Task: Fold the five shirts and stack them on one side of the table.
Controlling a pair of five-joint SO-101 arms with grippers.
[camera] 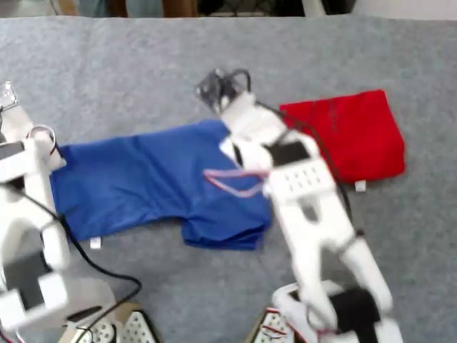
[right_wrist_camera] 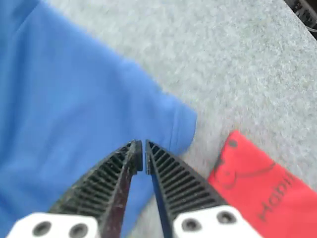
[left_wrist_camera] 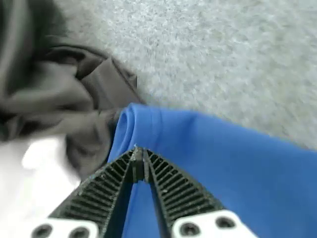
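Observation:
A blue shirt lies spread across the middle of the grey table. A folded red shirt rests at the back right. My right gripper hangs shut over the blue shirt near a sleeve end, with the red shirt close beside it; nothing shows between its fingers. In the high view this gripper is above the blue shirt's far right corner. My left gripper is shut, its tips at the blue shirt's rolled edge. In the high view the left arm stands at the shirt's left end.
Crumpled dark grey cloth and something white lie right beside the blue shirt's edge in the left wrist view. Bare grey tabletop stretches along the back. Black cables trail from the arm bases at the front edge.

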